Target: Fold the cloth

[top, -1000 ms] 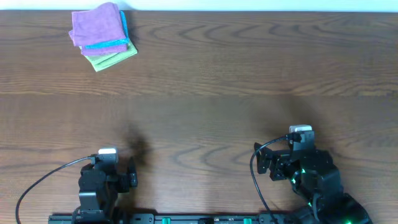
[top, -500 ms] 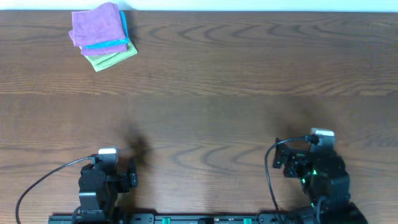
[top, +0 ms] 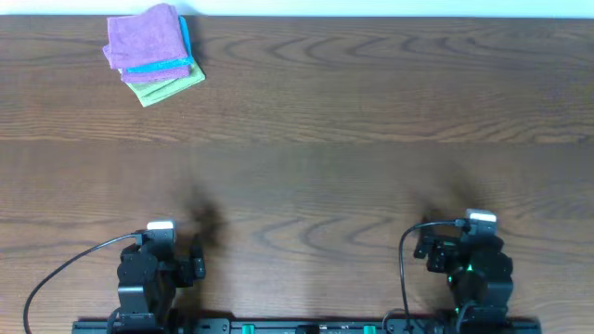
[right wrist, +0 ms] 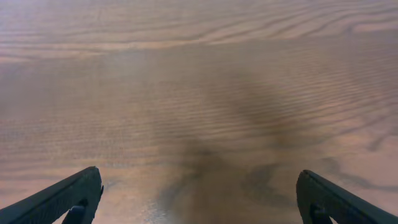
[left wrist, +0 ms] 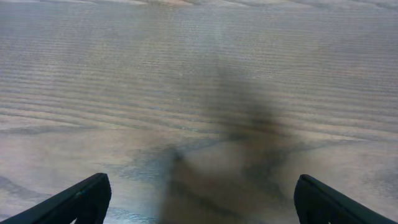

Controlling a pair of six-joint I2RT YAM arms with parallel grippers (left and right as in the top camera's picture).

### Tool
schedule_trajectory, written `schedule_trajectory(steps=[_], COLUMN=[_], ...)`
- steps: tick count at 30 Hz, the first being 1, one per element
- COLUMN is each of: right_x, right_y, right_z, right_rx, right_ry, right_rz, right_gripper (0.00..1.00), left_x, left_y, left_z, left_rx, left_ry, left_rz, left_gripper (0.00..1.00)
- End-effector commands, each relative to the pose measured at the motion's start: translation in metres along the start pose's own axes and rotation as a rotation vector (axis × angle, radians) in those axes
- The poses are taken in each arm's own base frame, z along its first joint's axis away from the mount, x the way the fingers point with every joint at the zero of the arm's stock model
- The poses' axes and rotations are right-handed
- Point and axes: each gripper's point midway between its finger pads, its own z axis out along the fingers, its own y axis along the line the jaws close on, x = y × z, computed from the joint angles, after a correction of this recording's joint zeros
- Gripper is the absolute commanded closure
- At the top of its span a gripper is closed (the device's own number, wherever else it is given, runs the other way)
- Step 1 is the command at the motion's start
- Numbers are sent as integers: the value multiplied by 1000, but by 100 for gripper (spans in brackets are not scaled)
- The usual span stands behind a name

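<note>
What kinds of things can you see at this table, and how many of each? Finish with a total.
Pile of folded cloths: 1 (purple cloth on top, blue edge under it, green cloth at the bottom)
Robot arms: 2 (left arm, right arm)
Total: 3

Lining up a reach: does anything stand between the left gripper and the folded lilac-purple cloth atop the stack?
Nothing visible does. Only bare wooden table lies between the left gripper and the folded lilac-purple microfibre cloth, which rests on a blue cloth and a green cloth at the far-left corner.
</note>
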Motion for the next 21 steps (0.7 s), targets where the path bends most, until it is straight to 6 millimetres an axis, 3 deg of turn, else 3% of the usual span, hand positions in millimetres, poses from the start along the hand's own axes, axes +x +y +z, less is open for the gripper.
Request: schedule_trajectory(steps=[1,21], right_x=[7,14], right_y=[6,7], right_z=[4,-1], right_rx=[-42,-52], right_ry=[0,11], right_rz=[-29,-102], right_gripper=[1,1], left_x=[17,17], left_y=[-2,-2], left_z=[6,6], left_rx=[12,12], left_ry=[52,52], left_rz=[23,23], left_gripper=[5,5])
